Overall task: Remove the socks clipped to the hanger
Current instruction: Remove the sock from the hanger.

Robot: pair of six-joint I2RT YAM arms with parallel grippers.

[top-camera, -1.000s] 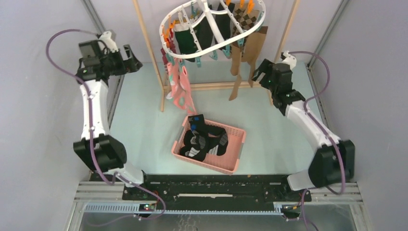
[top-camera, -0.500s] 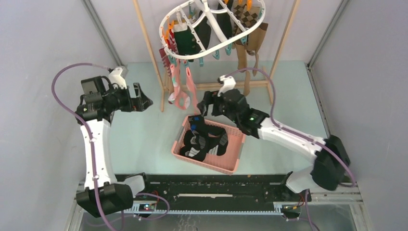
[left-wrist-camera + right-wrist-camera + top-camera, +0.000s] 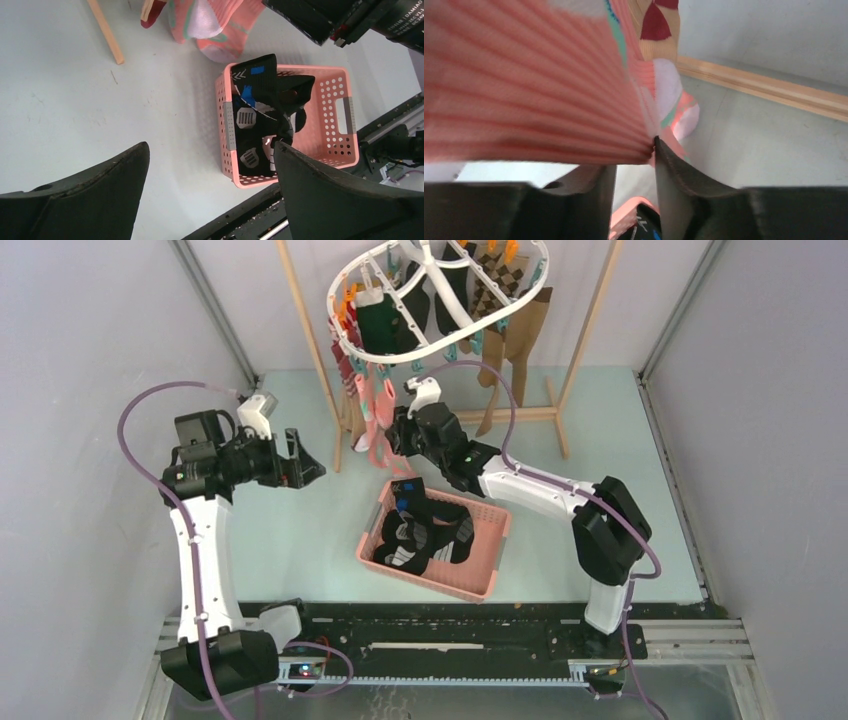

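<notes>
The white oval hanger [image 3: 440, 340] hangs from the rack at the back. Clipped socks dangle from it: dark green [image 3: 378, 325], argyle [image 3: 502, 275], tan-brown [image 3: 512, 355] and pink socks [image 3: 372, 415] at its left end. My right gripper [image 3: 392, 432] reaches to the pink socks. In the right wrist view its jaws [image 3: 634, 155] are closing on the ribbed pink sock [image 3: 524, 90], whose fabric bunches at the fingertips. My left gripper [image 3: 305, 465] hovers left of the rack, open and holding nothing [image 3: 211, 146]; the pink socks [image 3: 210, 25] lie beyond it.
A pink basket [image 3: 430, 585] sits mid-table with black patterned socks [image 3: 425, 525] inside; the left wrist view shows it too [image 3: 345, 90]. The light wooden rack [image 3: 310, 350] stands behind, its foot bar [image 3: 520, 415] on the table. Grey walls close in on both sides.
My right arm swung from the back right across to the pink socks and its jaws are closing on one. My left arm dropped lower and moved toward the front of the table, still open.
</notes>
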